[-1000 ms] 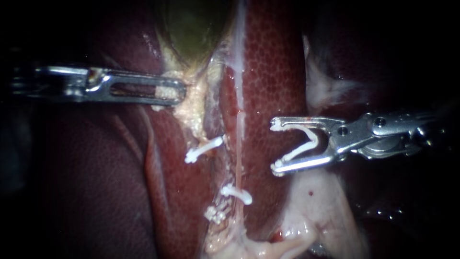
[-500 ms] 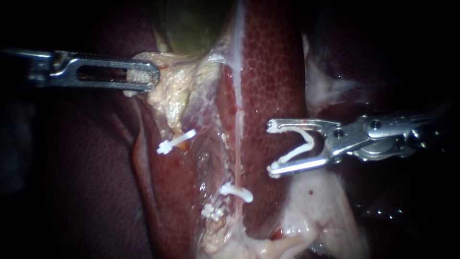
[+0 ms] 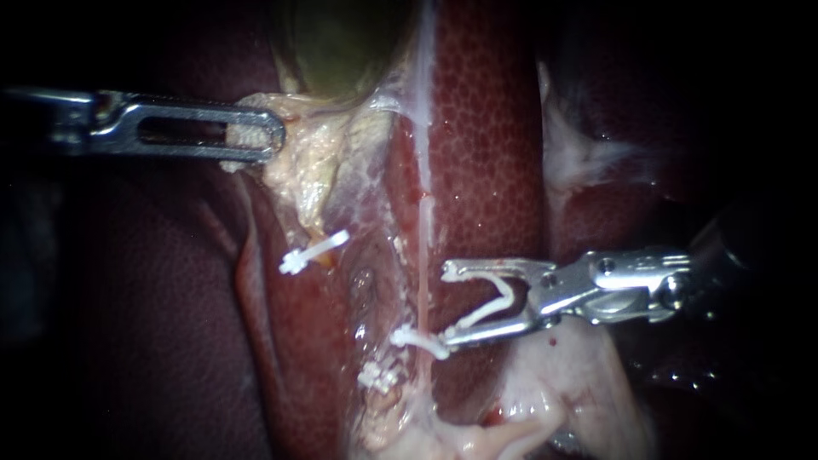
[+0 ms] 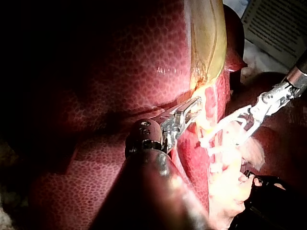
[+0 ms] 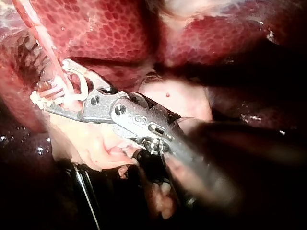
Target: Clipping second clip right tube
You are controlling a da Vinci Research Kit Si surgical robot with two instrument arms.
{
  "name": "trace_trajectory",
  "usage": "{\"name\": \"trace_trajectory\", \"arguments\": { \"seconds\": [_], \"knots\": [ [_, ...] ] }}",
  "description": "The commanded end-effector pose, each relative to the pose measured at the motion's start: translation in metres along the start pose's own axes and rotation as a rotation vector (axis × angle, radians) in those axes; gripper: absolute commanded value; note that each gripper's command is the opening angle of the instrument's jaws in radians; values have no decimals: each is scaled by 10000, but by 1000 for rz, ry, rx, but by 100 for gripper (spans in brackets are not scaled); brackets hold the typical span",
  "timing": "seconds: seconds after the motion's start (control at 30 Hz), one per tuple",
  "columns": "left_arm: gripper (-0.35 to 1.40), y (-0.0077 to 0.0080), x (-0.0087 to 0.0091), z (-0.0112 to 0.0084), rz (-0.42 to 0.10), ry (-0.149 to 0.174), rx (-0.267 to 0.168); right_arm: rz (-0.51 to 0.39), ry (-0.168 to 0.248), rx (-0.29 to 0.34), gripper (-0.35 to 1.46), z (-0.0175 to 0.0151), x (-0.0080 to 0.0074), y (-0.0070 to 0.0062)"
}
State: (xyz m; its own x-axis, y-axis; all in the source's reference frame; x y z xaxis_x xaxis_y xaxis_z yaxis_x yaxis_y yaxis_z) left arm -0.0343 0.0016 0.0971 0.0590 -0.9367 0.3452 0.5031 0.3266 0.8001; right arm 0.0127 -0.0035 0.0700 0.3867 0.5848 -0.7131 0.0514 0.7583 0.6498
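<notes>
Endoscope view shows my right instrument [image 3: 445, 307] with its jaws standing wide apart and an open clip [image 3: 477, 317] seated against both of them. Its tips lie just beside the right tube [image 3: 423, 255], the lower jaw close to the fixed clip [image 3: 419, 341] already on that tube. My left instrument [image 3: 266, 136] has its jaws clamped on pale tissue [image 3: 298, 162] below the gallbladder [image 3: 341, 43].

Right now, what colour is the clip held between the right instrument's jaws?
White: the clip shows best in the endoscope view.

Dark red liver [image 3: 486, 128] with honeycomb mottling, olive-green gallbladder [image 3: 341, 43], white clip [image 3: 313, 250], pale pink tube [image 3: 423, 281]
</notes>
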Motion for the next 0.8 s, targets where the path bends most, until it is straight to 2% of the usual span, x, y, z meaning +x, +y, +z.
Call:
{"name": "trace_trajectory", "arguments": {
  "seconds": [0.03, 0.2, 0.47, 0.63, 0.8],
  "knots": [
    [-35, 0, 0, 0, 0, 0, 0, 9, -5, 1, 58, 3, -3, 1],
    [-35, 0, 0, 0, 0, 0, 0, 42, -11, 21, 58, 18, -13, 1],
    [-35, 0, 1, 0, 1, 0, -1, 87, 28, 55, 56, 41, -13, 0],
    [-35, 0, 1, 0, 1, -1, -1, 113, 29, 76, 54, 56, -19, 0],
    [-35, 0, 2, 0, 1, -1, -1, 128, 46, 90, 49, 64, -20, 0]
  ]
}}
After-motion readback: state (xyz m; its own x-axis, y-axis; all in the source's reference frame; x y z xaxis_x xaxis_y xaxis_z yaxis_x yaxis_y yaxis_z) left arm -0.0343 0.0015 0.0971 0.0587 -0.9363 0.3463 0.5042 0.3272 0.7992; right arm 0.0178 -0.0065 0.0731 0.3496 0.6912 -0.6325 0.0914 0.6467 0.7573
